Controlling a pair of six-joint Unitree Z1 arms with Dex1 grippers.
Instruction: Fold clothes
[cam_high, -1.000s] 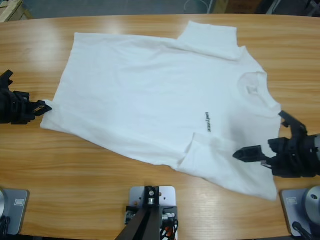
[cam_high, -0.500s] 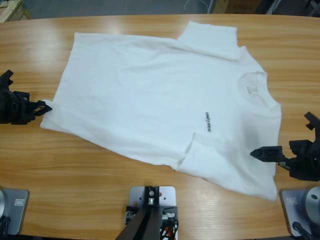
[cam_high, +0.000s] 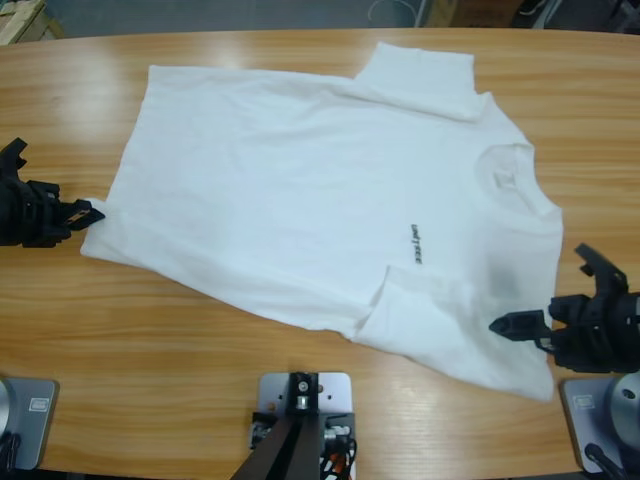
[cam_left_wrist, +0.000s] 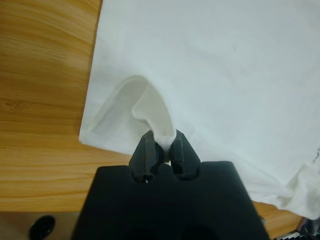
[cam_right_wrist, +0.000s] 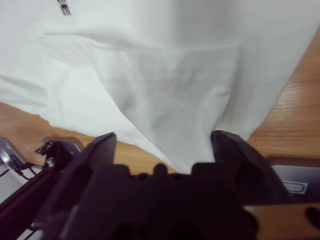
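The clothes are one white T-shirt (cam_high: 320, 200) lying spread on the wooden table (cam_high: 200, 330), neck to the right, with dark text (cam_high: 415, 245) on the chest. My left gripper (cam_high: 95, 213) is at the shirt's left hem corner. The left wrist view shows this gripper (cam_left_wrist: 162, 145) shut on a pinch of the T-shirt's (cam_left_wrist: 225, 65) edge, lifted into a small arch. My right gripper (cam_high: 540, 290) stands open at the shirt's right end near the shoulder. In the right wrist view its jaws (cam_right_wrist: 165, 139) spread wide just over the white T-shirt (cam_right_wrist: 165, 65).
The near sleeve (cam_high: 400, 300) lies creased on the shirt's body, and the far sleeve (cam_high: 420, 75) points toward the table's back edge. Bare wood runs along the front of the table and to the left of the shirt.
My right gripper settled slightly lower at the shirt's right end, still open. The left gripper and the shirt stayed put.
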